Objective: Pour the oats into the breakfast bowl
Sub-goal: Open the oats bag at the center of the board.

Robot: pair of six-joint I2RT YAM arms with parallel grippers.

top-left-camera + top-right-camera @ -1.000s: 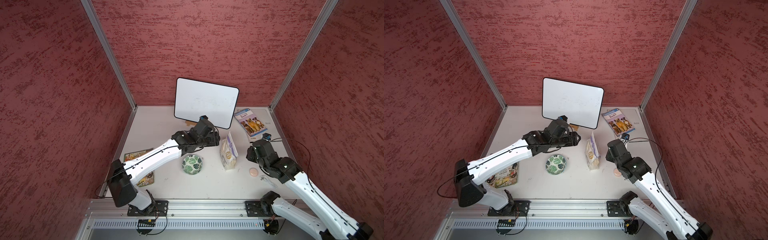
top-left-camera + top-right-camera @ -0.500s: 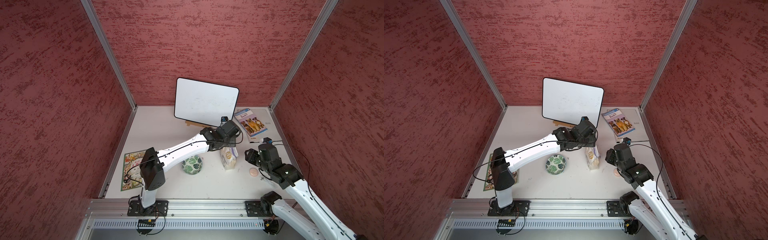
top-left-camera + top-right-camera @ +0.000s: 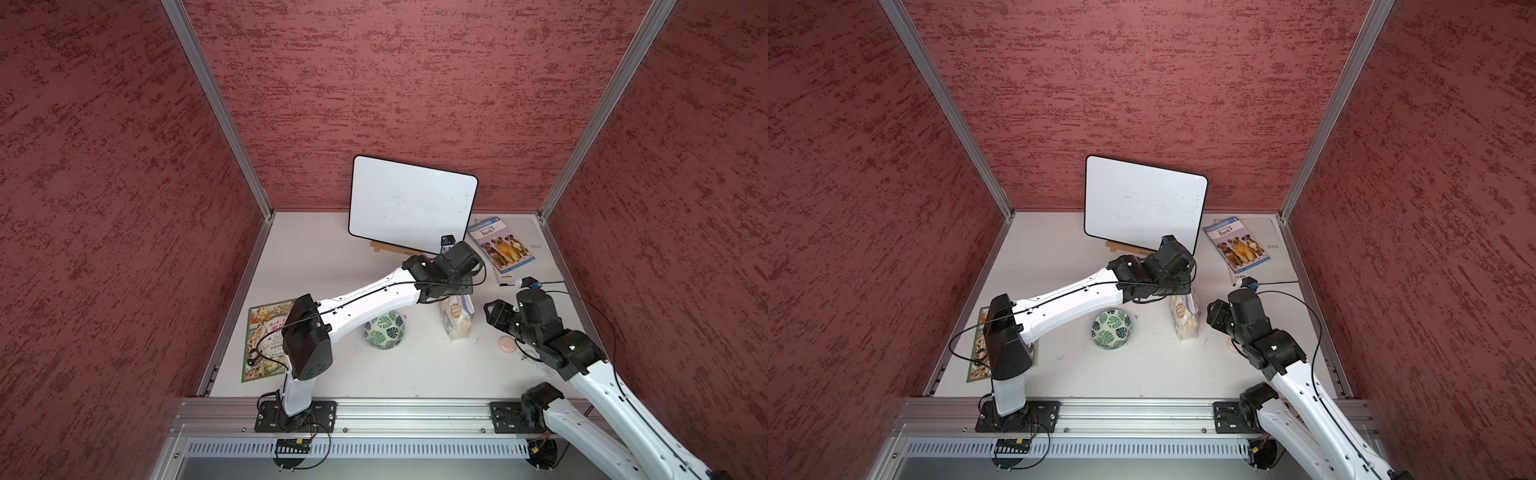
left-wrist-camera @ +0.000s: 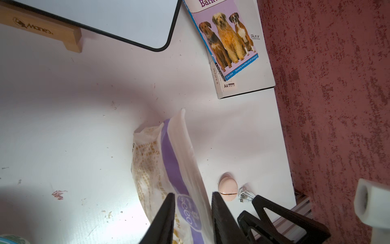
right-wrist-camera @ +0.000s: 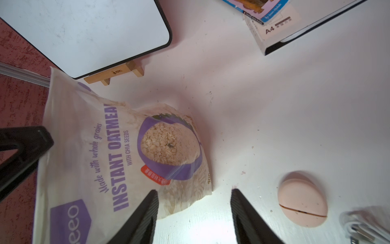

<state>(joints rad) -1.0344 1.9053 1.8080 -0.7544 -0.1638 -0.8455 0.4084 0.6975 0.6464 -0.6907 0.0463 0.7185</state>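
Note:
The oats pouch [image 3: 457,322] [image 3: 1183,320] stands upright on the white table, right of the breakfast bowl [image 3: 384,330] [image 3: 1111,329], a white bowl with green leaves. My left gripper [image 4: 192,196] reaches down over the pouch's top. Its black fingers [image 4: 166,211] stand on either side of the purple-printed upper part of the pouch [image 4: 168,158], a narrow gap apart, and the pouch rests on the table. My right gripper [image 3: 493,316] [image 5: 194,191] hovers open just right of the pouch [image 5: 118,158], with bare table between its fingers.
A whiteboard [image 3: 411,203] on a wooden stand leans at the back wall. A dog book [image 3: 500,245] lies on a flat box at the back right. A pink disc [image 3: 508,344] and a white cable [image 5: 363,224] lie under my right arm. A picture book [image 3: 266,336] lies at the left.
My left arm swung right, from above the bowl to over the pouch's top, and its jaws narrowed around it. My right gripper shifted slightly and stays open.

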